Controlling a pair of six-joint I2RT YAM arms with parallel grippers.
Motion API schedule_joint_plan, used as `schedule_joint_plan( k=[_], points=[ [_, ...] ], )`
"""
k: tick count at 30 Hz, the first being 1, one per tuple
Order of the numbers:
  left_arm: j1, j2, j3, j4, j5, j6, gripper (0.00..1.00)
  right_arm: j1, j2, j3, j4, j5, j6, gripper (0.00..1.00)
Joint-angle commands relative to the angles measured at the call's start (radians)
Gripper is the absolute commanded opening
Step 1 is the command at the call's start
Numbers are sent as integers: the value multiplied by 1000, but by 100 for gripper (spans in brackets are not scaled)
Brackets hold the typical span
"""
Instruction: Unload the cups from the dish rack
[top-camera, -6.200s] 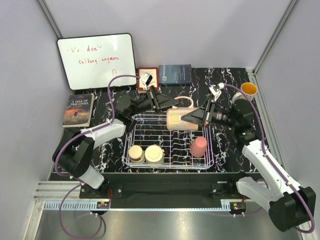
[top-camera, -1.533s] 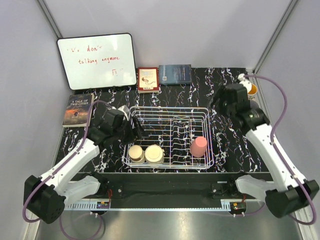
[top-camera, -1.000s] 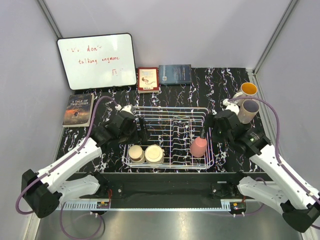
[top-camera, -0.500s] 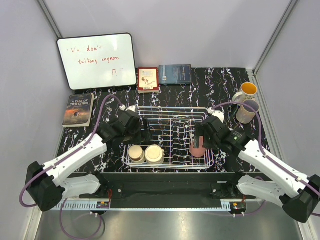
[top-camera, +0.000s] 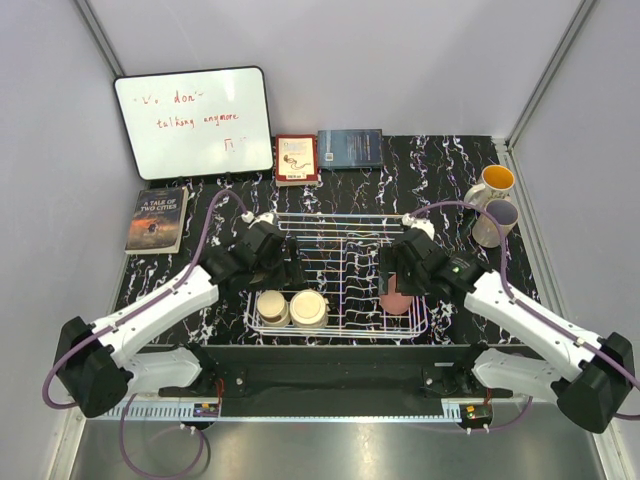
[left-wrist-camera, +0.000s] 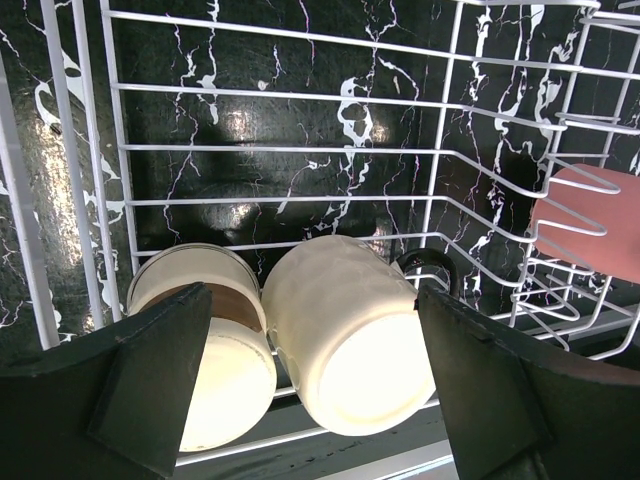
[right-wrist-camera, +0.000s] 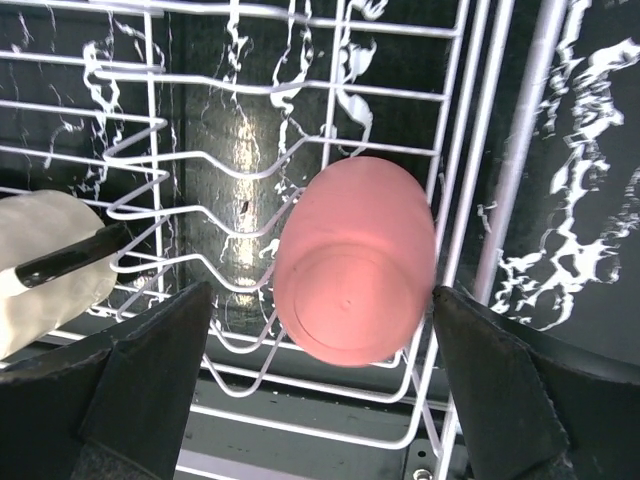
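Left gripper (left-wrist-camera: 315, 385) hung over the rack's (top-camera: 340, 216) near-left corner, jaws spread wide above two cream cups (left-wrist-camera: 345, 335) set side by side. Right gripper (right-wrist-camera: 320, 385) hung over the near-right corner, jaws spread either side of the upturned pink cup (right-wrist-camera: 355, 260), which sat close to the right rim. Yellow mug (top-camera: 492, 183) and lavender mug (top-camera: 495, 222) stood outside, far right.

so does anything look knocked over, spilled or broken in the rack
nothing stands out: the pink tumbler and the two cream cups sit upside down inside the dish rack, with no spill or breakage showing
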Motion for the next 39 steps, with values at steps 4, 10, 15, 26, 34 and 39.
schedule_joint_plan(
  k=[4, 10, 15, 26, 34, 39],
  points=[
    [-5, 14, 34, 43, -20, -6, 87, 10, 56, -43, 80, -45, 7, 97],
    [-7, 23, 29, 51, -15, -5, 87, 10, 100, -83, 96, -22, 34, 91],
    [-7, 31, 34, 57, -11, -2, 87, 10, 99, -91, 99, -25, 50, 55],
    [-7, 49, 48, 66, -2, 12, 85, 10, 18, -42, 33, 27, 56, 0],
    [-7, 42, 70, 68, -28, 23, 84, 10, -77, 162, -29, 35, 19, 0],
    [-5, 35, 123, 68, -54, 35, 84, 10, -82, 341, -47, 52, -10, 0]
  ],
)
